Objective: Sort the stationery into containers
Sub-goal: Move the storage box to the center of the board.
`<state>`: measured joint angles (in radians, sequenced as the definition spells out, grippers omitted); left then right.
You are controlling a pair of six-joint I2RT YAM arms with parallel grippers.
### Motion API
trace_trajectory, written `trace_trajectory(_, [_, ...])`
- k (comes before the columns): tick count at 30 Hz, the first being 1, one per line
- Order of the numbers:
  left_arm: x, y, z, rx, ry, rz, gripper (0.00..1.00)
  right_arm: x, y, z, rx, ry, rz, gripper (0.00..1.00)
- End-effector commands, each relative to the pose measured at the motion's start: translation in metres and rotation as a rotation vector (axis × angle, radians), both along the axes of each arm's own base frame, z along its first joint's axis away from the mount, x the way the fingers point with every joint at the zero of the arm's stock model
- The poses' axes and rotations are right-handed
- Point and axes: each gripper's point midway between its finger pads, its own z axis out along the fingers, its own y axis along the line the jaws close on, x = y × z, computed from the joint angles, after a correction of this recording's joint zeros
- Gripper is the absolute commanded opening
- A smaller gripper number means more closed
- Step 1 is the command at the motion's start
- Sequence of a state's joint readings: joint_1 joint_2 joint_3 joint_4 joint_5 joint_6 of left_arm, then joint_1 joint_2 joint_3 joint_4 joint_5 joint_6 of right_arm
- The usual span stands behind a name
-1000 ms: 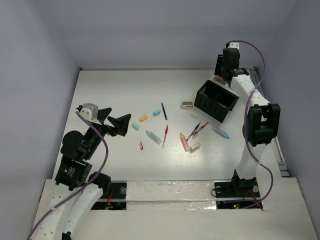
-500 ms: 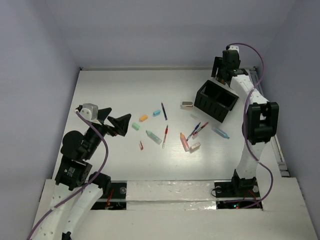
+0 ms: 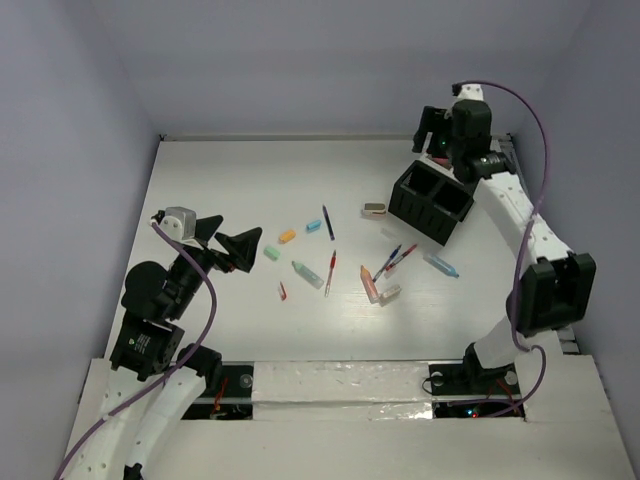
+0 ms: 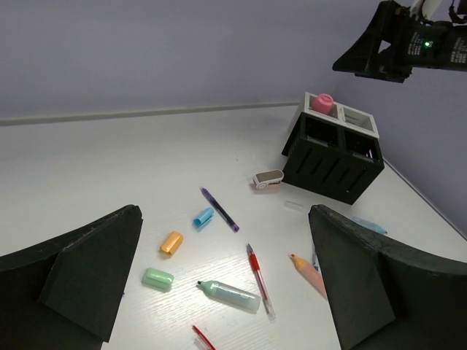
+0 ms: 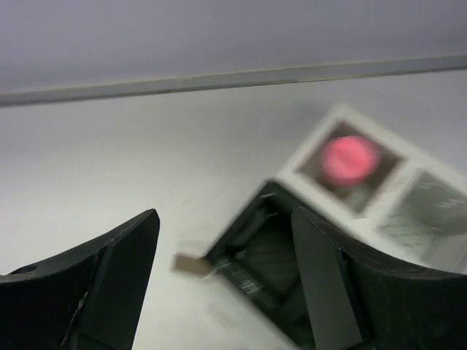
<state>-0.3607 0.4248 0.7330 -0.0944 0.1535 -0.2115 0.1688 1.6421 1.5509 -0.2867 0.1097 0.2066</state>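
Two grippers, both empty right now. The left gripper (image 3: 238, 232) hovers around 9 o'clock of the white table (image 3: 220, 180), jaws spread wide with nothing in them. The right gripper (image 3: 438, 140) hangs over the far end of the black slotted plastic organizer box (image 3: 432, 200) out at 2 o'clock. Its fingers are parted too, with nothing between them, though its wrist view is pretty blurry.

The pink-capped bottle (image 4: 323, 103) stands in a compartment of the white plastic section (image 4: 340, 111) joined to the box's far side. A small grey-and-white clip-like thing (image 3: 374, 210) lies just beside the box at its 9 o'clock.

Everything else is loose mid-table:
- The thin dark blue pen (image 3: 327, 222) is at 12 o'clock of the bunch.
- The short teal marker (image 3: 313, 226) and the short orange marker (image 3: 287, 236) lie just off the pen's 9 o'clock.
- The short green marker (image 3: 271, 253) sits at 8 o'clock of the orange one.
- The pale green capped marker (image 3: 307, 274) and the thin red pen (image 3: 330, 272) lie side by side near 6 o'clock.
- The peach marker (image 3: 370, 283) is at 4 o'clock.
- A red and a blue pen lie side by side between the peach marker and the box.
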Motion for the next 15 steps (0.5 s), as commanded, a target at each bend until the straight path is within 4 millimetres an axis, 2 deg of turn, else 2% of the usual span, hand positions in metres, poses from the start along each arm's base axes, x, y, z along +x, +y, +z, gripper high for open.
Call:
trace_trajectory(1, [0.004,0.0,0.009,-0.018,-0.025,0.01,0.99,-0.039,0.096,-0.006,0.046,-0.014,0.246,0.78])
trace_trajectory(3, [0.004,0.001,0.009,-0.018,-0.022,0.018,0.99,-0.058,0.123,-0.01,0.051,-0.008,0.31,0.75])
trace_trajectory(4, [0.005,0.001,0.009,-0.018,-0.022,0.019,0.99,-0.07,0.134,-0.025,0.048,0.024,0.34,0.74])
trace_trajectory(5, [0.006,0.002,0.008,-0.016,-0.017,0.024,0.99,-0.084,0.153,-0.027,0.05,0.026,0.394,0.73])
trace_trajectory(8, [0.007,0.002,0.007,-0.017,-0.012,0.03,0.99,-0.11,0.177,-0.05,0.045,0.083,0.465,0.7])
trace_trajectory(13, [0.008,0.002,0.005,-0.014,-0.006,0.029,0.99,-0.134,0.193,-0.083,0.01,0.164,0.52,0.69])
trace_trajectory(15, [0.008,0.001,0.005,-0.014,-0.006,0.027,0.99,-0.136,0.19,-0.094,-0.002,0.192,0.516,0.68])
